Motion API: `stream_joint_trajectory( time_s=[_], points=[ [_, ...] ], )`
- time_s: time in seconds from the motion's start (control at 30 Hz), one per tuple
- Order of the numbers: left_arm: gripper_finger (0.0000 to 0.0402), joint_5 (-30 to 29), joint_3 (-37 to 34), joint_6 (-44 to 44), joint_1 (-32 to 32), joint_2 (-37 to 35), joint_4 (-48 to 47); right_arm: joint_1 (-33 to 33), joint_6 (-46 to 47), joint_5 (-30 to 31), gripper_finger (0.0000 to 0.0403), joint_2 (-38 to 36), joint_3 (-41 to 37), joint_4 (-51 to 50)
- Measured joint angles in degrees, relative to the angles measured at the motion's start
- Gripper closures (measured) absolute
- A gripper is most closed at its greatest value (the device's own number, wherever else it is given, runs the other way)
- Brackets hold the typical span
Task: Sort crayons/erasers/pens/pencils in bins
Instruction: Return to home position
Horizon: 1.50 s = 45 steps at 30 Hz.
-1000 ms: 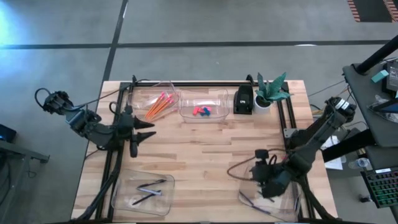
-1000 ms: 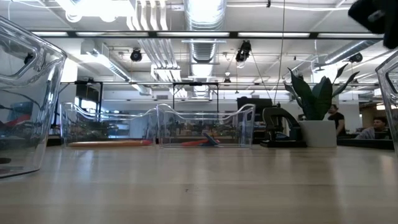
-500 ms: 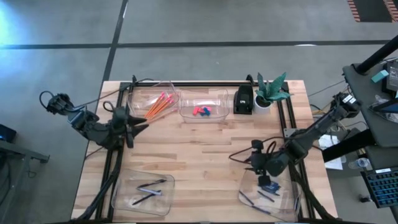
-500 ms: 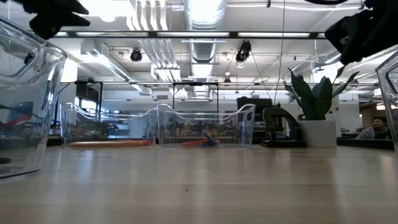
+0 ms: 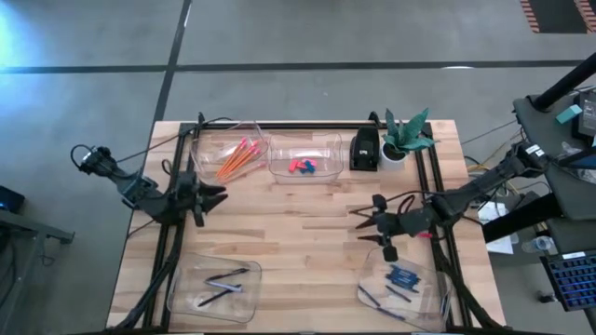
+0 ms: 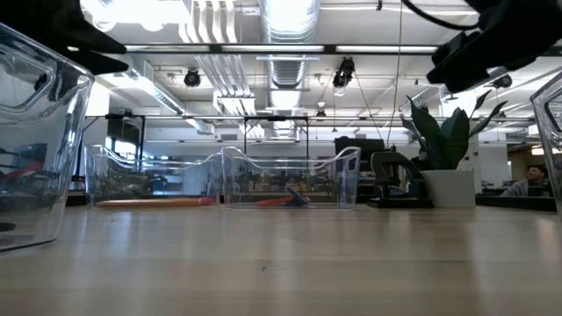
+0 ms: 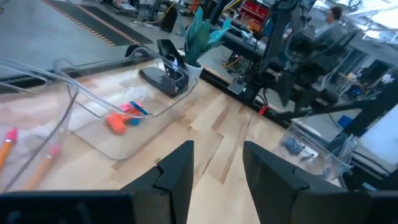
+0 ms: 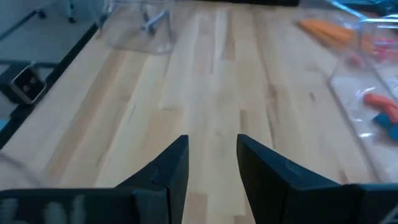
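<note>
From above, pencils (image 5: 235,156), erasers (image 5: 302,167), pens (image 5: 223,284) and crayons (image 5: 402,276) seemingly all lie in bins (image 5: 197,302); sorting looks finished. Wrist views: left gripper (image 7: 216,177) and right gripper (image 8: 212,163) fingers apart, empty. Next: retreat.

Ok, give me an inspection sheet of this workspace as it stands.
Surface: light wooden slatted table, bare in the middle.
Job's things: long orange pencils in the far left clear plastic bin; small pink and blue erasers in the far middle bin; slim dark pens in the near left bin; short blue crayons in the near right bin.
Clutter: small black stapler or punch; green potted plant.
Grippers: left tool open, empty; right tool open, empty.
Cables: black leads on the right arm.
Surroundings: grey floor; a seated person beyond the table.
</note>
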Motion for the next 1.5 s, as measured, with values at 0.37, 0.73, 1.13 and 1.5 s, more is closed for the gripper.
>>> stream_joint_trajectory(
  time_s=[0.37, 0.73, 1.13, 1.5],
  points=[
    [0.0277, 4.8, -7.9, 18.1, 0.0, 0.7, 20.8, -7.4, -4.4, -0.5, 0.0275, -2.3, -4.2, 3.6],
    [0.0277, 4.8, -12.1, 28.0, 0.0, 0.9, 30.9, -10.6, -7.6, -0.4, 0.0275, -12.3, -12.1, 9.8],
    [0.0277, 4.7, -12.8, 28.1, 0.0, 1.0, 30.9, -10.7, -6.6, 0.0, 0.0275, -26.7, -18.7, 9.7],
    [0.0277, 4.6, -12.9, 28.1, 0.0, 1.6, 30.8, -10.7, -6.0, 0.0, 0.0275, -30.6, -22.8, 9.8]
  ],
)
